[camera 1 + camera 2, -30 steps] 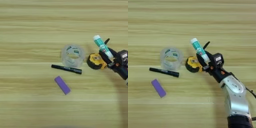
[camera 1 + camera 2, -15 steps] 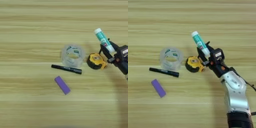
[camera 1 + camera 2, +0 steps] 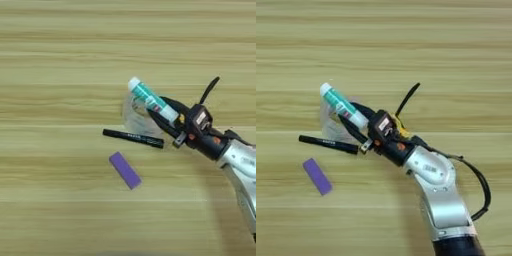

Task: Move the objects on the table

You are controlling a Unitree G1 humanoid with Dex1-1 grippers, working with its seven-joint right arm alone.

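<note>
End effector [image 3: 356, 121]: closed on glue stick [image 3: 342, 105], held tilted over tape roll [image 3: 134, 116] | marker [image 3: 133, 138], eraser [image 3: 125, 170] on table [image 3: 60, 60] | full forearm [image 3: 438, 195] seen in right eye view only.

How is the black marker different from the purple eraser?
The marker is black, long and thin; the eraser is purple, short and blocky. The marker lies almost level across the picture; the eraser slants down to the right. The marker's right end reaches the right gripper; the eraser lies apart. Both lie flat on the table.
</note>
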